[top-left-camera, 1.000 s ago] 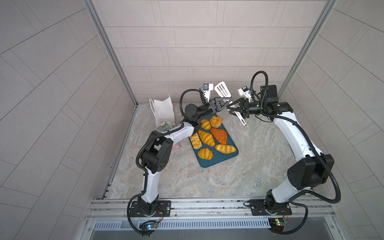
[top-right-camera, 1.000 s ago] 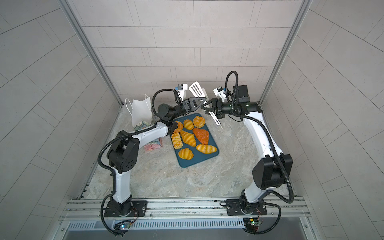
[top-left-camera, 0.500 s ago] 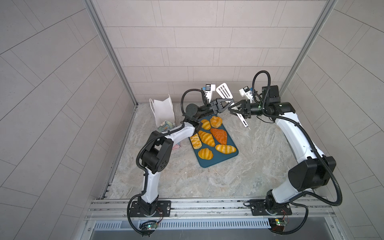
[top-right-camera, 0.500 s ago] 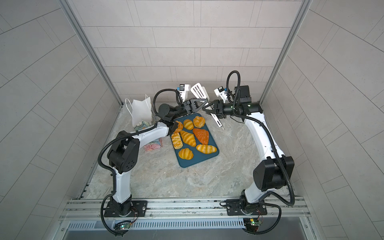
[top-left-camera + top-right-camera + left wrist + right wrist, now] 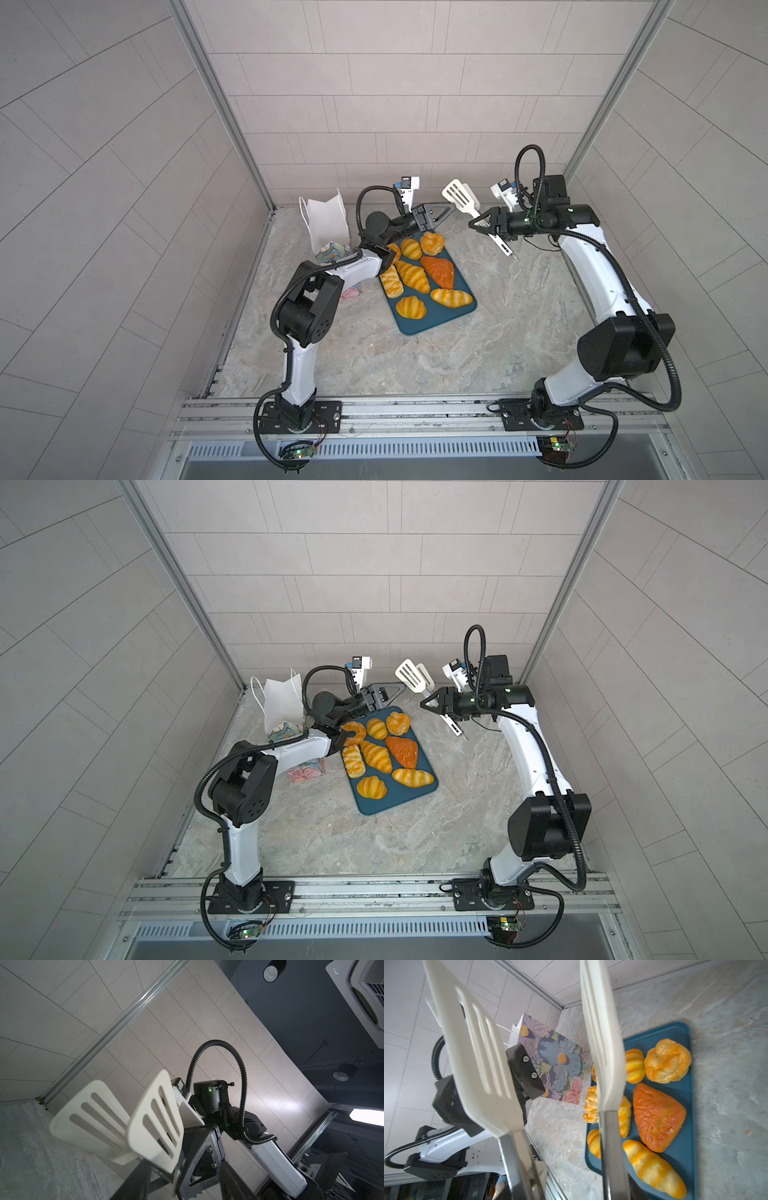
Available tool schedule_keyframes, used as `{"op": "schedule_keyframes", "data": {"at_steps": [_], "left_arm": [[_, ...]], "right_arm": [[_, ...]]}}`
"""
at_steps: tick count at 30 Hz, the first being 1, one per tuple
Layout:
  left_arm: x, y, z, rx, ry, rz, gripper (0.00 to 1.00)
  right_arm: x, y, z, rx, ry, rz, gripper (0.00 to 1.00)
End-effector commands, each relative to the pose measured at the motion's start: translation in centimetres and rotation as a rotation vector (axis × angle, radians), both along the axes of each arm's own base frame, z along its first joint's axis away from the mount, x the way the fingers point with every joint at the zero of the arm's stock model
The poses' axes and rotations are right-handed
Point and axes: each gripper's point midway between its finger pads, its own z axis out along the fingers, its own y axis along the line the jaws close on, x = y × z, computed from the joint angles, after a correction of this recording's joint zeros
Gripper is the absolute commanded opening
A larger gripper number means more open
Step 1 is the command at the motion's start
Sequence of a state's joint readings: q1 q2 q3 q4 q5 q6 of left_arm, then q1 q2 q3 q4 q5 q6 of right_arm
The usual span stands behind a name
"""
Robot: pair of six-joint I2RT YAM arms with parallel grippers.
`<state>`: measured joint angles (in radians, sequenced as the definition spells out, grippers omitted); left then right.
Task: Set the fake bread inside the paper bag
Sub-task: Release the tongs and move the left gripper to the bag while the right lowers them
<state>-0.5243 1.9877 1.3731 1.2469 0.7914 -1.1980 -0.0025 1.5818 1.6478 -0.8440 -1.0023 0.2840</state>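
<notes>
Several pieces of fake bread (image 5: 412,276) (image 5: 376,756) (image 5: 658,1115), glossy golden with one darker orange-brown, lie on a dark teal tray (image 5: 440,320). The paper bag (image 5: 328,224) (image 5: 282,706) (image 5: 558,1059) stands upright at the back left, its white inside showing. Above the tray's far end my right gripper (image 5: 478,222) (image 5: 428,704) (image 5: 571,1184) is shut on the metal arms of white slotted tongs (image 5: 459,199) (image 5: 153,1122) (image 5: 475,1064), whose blades stand apart. My left gripper (image 5: 442,212) (image 5: 395,692) (image 5: 185,1167) faces it, open and holding nothing.
The pink flower print on the paper bag's front shows beside my left forearm. Tiled walls close in the back and both sides, with a metal post in each far corner. A metal rail (image 5: 415,409) runs along the front.
My left gripper has opened and let go of the tongs, which now stay in my right gripper. The two grippers have drawn a little apart, the right one shifting right.
</notes>
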Motion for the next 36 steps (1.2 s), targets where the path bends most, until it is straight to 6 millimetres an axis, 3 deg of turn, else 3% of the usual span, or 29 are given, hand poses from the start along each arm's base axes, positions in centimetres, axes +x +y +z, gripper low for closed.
{"op": "schedule_keyframes", "data": {"at_steps": [1, 8, 12, 18, 24, 31, 36], "left_arm": [[-0.6, 2.1, 3.7, -0.055, -0.052, 0.045, 0.6], [1.7, 1.5, 0.6, 0.136, 0.058, 0.133, 0.59], [2.7, 1.6, -1.4, 0.255, 0.107, 0.199, 0.59], [4.0, 2.6, -4.8, 0.456, 0.189, 0.298, 0.62], [4.4, 3.6, -6.8, 0.566, 0.225, 0.361, 0.65], [4.5, 5.4, -8.3, 0.698, 0.246, 0.443, 0.7], [4.1, 7.7, -8.5, 0.847, 0.222, 0.54, 0.75]], "right_arm": [[-0.1, -2.0, -1.2, -0.13, -0.023, -0.069, 0.58], [-0.6, -6.3, -5.5, -0.445, 0.008, -0.191, 0.58], [-1.5, -7.5, -7.8, -0.632, 0.046, -0.2, 0.59], [-2.3, -7.2, -9.8, -0.819, 0.087, -0.156, 0.6], [-2.8, -6.4, -10.6, -0.963, 0.08, -0.117, 0.6], [-4.1, -5.6, -11.6, -1.098, 0.071, -0.004, 0.61], [-5.7, -4.5, -12.2, -1.224, 0.031, 0.137, 0.62]]}}
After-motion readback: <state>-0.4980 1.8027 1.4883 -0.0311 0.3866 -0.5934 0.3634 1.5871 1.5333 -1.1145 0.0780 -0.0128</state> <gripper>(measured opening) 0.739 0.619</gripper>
